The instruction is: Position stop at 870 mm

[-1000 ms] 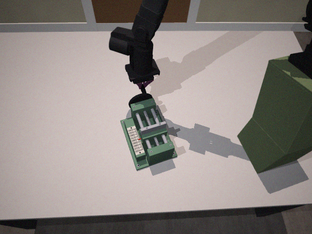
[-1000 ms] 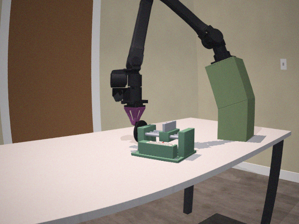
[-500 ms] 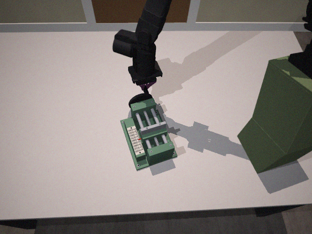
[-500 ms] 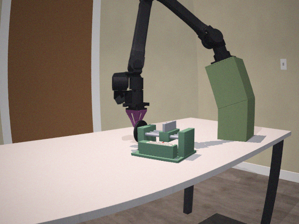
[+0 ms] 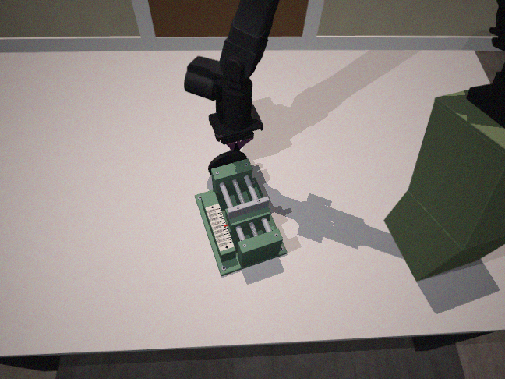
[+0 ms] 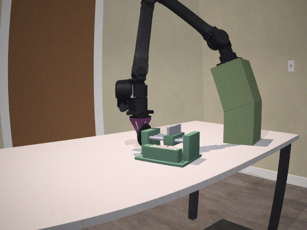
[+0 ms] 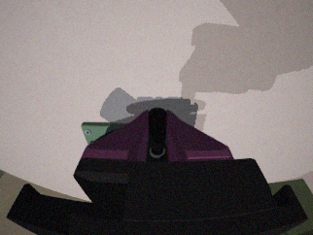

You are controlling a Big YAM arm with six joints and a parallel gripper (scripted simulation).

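Note:
A green stop fixture (image 5: 240,220) (image 6: 168,148) stands on the white table (image 5: 101,203) (image 6: 74,173). It has three rails, a grey stop block (image 5: 248,209) (image 6: 174,129) near mid-travel, and a scale strip with a red pointer (image 5: 225,225) on its left side. A black handwheel (image 5: 222,159) (image 6: 142,129) sits at the far end of the fixture. My gripper (image 5: 237,150) (image 6: 139,127) (image 7: 157,116), with purple fingers, points down behind the wheel and is shut on the handwheel's handle. In the wrist view the fingers hide most of the wheel.
The arm's tall green base block (image 5: 457,187) (image 6: 238,103) stands at the table's right side. The table's front edge (image 5: 245,346) runs along the bottom of the top view.

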